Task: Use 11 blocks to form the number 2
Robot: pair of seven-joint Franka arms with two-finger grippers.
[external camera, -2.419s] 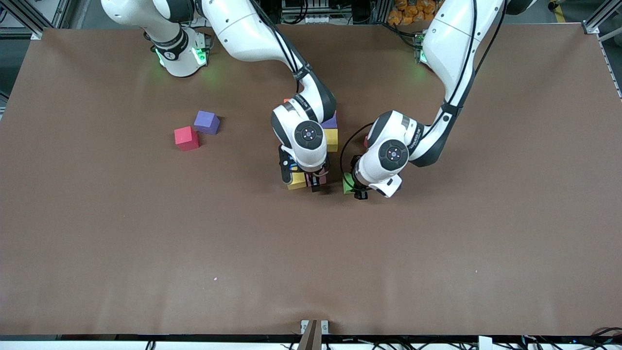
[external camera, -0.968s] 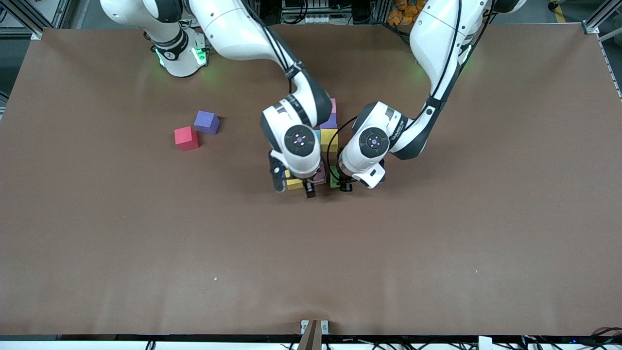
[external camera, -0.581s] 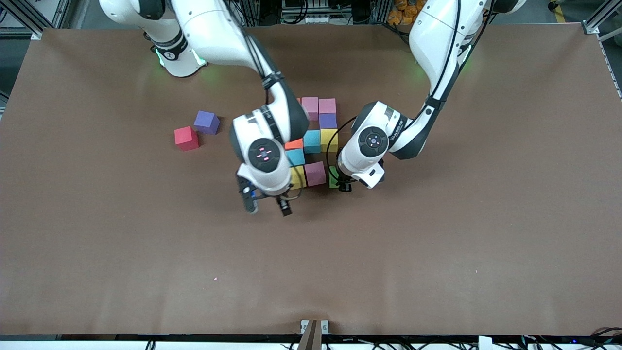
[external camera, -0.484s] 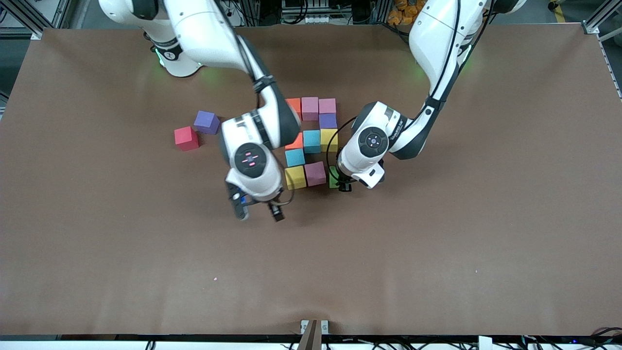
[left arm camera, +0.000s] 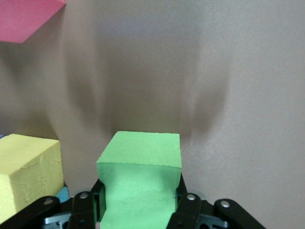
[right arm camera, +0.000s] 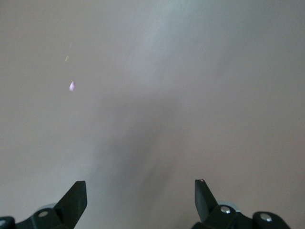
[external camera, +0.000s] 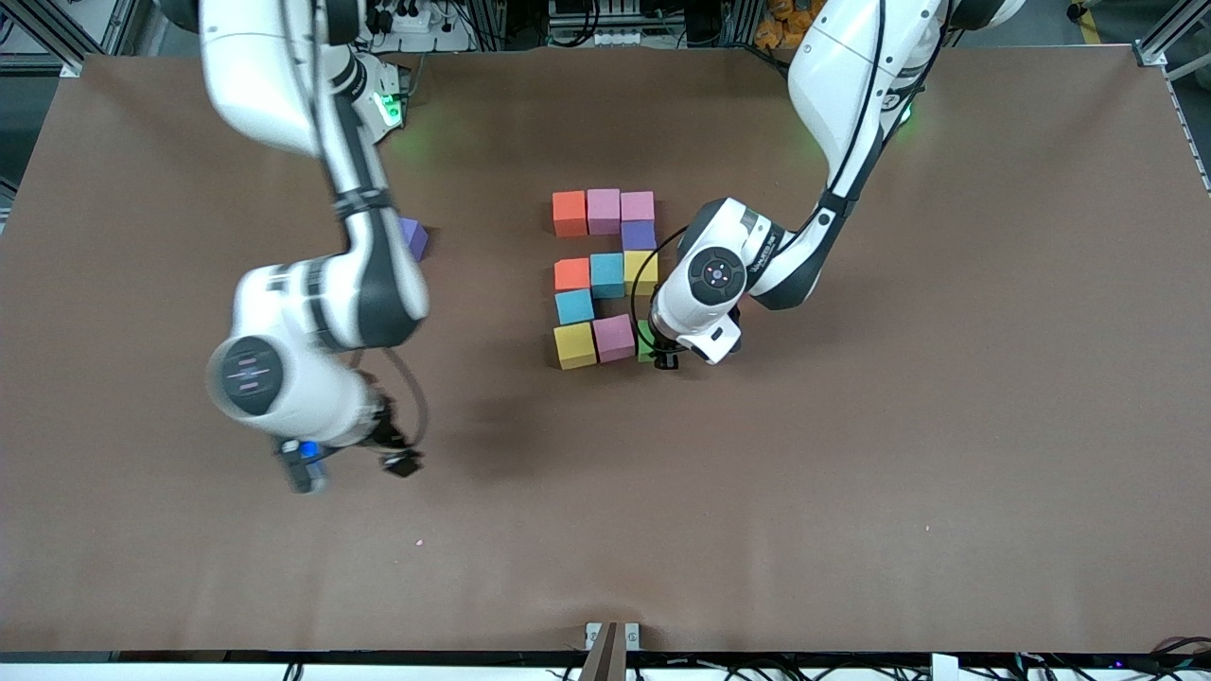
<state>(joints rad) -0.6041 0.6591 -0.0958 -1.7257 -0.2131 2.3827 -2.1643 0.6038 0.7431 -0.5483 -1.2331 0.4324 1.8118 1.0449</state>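
The right gripper (external camera: pixel 350 465) hangs over bare brown table (external camera: pixel 851 454) toward the right arm's end, its fingers (right arm camera: pixel 74 200) spread wide and empty. The left gripper (external camera: pixel 666 359) is clamped on the small green foam cube (left arm camera: pixel 140 183), low at the near row's end toward the left arm.

Beside it in that near row sit a pink foam cube (external camera: pixel 614 338) and a yellow foam cube (external camera: pixel 574 345). Farther back lies a light blue cube (external camera: pixel 574 306), then a row of orange (external camera: pixel 571 274), light blue (external camera: pixel 606 275) and yellow (external camera: pixel 640 271) cubes. A purple cube (external camera: pixel 639 235) follows, and farthest are an orange cube (external camera: pixel 569 213) and two pink cubes (external camera: pixel 604 210), touching. A separate purple cube (external camera: pixel 412 236) shows partly under the right arm.
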